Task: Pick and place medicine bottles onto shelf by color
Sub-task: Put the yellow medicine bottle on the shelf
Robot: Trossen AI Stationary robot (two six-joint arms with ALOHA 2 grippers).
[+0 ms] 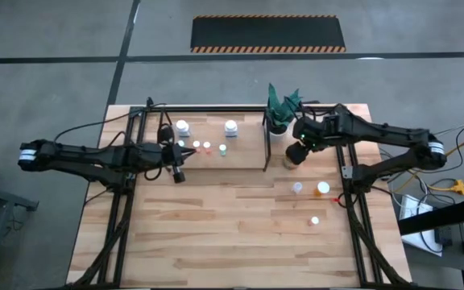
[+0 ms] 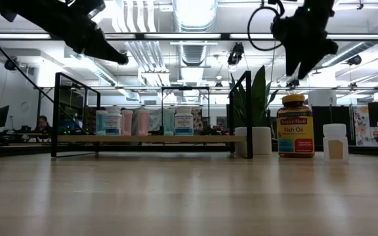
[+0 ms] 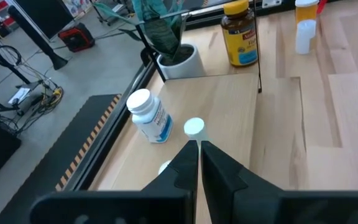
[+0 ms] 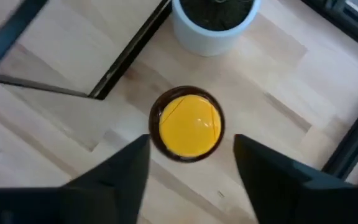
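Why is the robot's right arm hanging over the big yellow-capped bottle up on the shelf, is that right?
Not quite. The right gripper does hang over the yellow-capped bottle, but the bottle stands on the table beside the shelf, not on it. The right wrist view shows this.

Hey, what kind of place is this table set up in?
Probably an industrial lab or workshop: bare ceiling ducts overhead, a hazard-striped floor mat on grey concrete, and a person at a monitor off in the background.
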